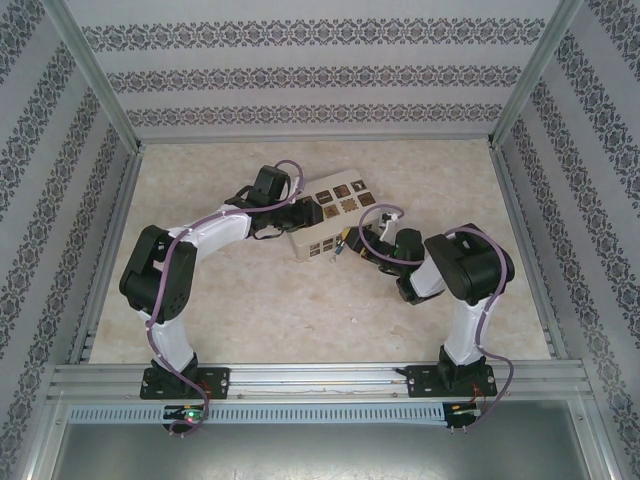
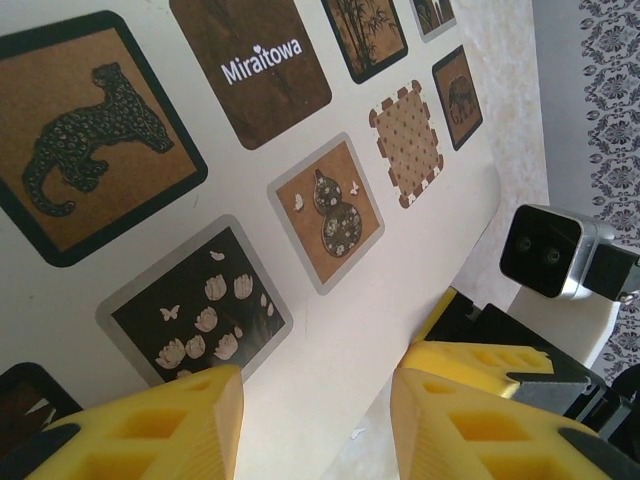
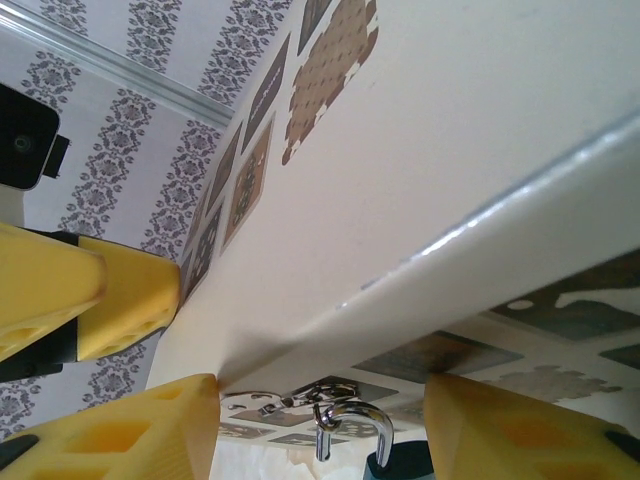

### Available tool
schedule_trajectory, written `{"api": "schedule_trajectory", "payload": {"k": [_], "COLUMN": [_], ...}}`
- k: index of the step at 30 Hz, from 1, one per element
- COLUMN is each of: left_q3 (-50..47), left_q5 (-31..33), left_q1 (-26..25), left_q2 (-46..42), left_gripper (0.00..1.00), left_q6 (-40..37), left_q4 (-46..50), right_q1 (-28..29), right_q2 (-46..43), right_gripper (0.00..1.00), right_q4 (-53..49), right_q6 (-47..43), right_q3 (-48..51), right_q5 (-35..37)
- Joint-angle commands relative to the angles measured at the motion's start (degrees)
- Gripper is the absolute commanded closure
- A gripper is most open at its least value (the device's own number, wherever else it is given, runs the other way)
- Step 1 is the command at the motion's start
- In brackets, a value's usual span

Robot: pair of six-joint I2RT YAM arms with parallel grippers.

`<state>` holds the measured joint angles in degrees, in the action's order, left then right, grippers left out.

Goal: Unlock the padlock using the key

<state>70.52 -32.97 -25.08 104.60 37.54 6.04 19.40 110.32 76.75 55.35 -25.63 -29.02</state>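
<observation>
The padlock hangs from a silvery hasp on the front of the cream box. Its blue body peeks in at the bottom edge, under its curved metal shackle. My right gripper is open at the middle of the box's front, a yellow finger on each side of the padlock and neither touching it. Its left finger meets the lid's edge. My left gripper is half open over the box's left end, with the lid's edge running between its fingers. The key shows below the padlock.
The box has dark brown patterned squares on its lid and sits mid-table on the beige surface. Patterned walls close in the back and both sides. The right wrist's camera and a yellow finger lie close beside my left gripper.
</observation>
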Motion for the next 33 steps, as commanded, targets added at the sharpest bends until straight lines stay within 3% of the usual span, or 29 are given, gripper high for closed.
{"api": "schedule_trajectory", "payload": {"k": [1,33], "left_q3": [-0.76,-1.43], "left_q5": [-0.08,-0.43], "left_q1": [-0.78,-0.90], "left_q2": [1.85,2.11], "left_gripper": [0.57,0.58], "left_q6": [-0.23,0.43], "left_q4": [3.68,3.17], "right_q1": [1.15,3.28], "right_q2": [1.60,4.98], "right_gripper": [0.44,0.44], "right_q4": [2.32,-2.22], "right_q6": [0.38,-2.54], "right_q3": [-1.47,-3.85], "right_q5": [-0.96,-2.48]}}
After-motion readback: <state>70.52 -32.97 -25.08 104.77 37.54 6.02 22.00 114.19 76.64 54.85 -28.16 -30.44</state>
